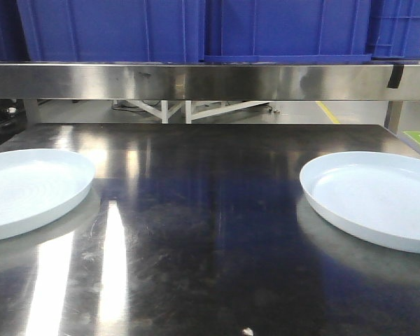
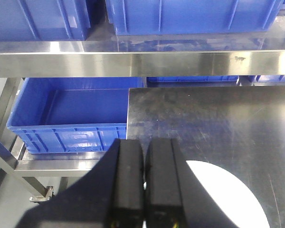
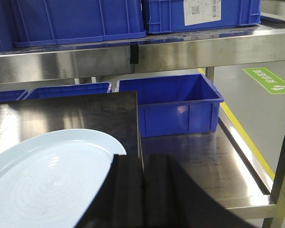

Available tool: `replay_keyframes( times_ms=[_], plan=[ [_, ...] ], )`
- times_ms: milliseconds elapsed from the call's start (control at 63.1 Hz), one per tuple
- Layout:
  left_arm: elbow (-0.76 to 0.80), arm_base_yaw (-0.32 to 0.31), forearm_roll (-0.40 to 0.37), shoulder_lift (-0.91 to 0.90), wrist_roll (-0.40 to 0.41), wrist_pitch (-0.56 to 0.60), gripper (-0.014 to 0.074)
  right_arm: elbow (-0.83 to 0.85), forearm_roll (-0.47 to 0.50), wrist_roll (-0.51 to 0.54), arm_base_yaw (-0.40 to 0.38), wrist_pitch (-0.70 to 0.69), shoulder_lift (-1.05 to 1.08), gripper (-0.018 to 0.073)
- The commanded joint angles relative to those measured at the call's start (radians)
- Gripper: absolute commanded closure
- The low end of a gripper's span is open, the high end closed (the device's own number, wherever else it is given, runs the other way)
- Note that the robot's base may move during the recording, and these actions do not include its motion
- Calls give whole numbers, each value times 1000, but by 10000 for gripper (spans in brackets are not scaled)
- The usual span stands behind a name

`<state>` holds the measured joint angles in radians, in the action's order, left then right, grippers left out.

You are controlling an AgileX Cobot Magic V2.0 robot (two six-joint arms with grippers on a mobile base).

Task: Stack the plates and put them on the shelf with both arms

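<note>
The left plate (image 1: 28, 189) and right plate (image 1: 378, 196) lie well apart on the surface (image 1: 210, 231), each near its own side edge, with bare steel between them. A shelf (image 1: 196, 80) carrying blue bins (image 1: 196, 28) runs above the far edge. The left tool (image 2: 144, 145) hangs over the surface's left edge beside its plate, fingers pressed together and holding nothing; the right tool (image 3: 142, 159) hovers likewise over the right edge.

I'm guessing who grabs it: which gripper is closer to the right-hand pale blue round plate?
Right. The right gripper hangs right beside that plate; the left gripper is by the other plate.
</note>
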<state>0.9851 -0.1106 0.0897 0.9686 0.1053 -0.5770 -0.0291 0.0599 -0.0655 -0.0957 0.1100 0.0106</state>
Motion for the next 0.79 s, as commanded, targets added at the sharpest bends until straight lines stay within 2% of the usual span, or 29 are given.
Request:
replay_keyframes(
  times_ms=[0,476,539,618,777],
  plan=[
    [38,2,-3,-11,0,90,505,17,-6,8,-7,-80,21,503],
    [38,2,-3,-11,0,91,505,17,-6,8,-7,-79,21,503],
    [38,2,3,-11,0,93,505,17,-53,38,-10,-81,21,503],
    [38,2,30,-11,0,93,505,17,-98,51,-11,-110,21,503],
    [38,2,43,-11,0,91,505,18,-87,32,-11,-227,21,503]
  ],
)
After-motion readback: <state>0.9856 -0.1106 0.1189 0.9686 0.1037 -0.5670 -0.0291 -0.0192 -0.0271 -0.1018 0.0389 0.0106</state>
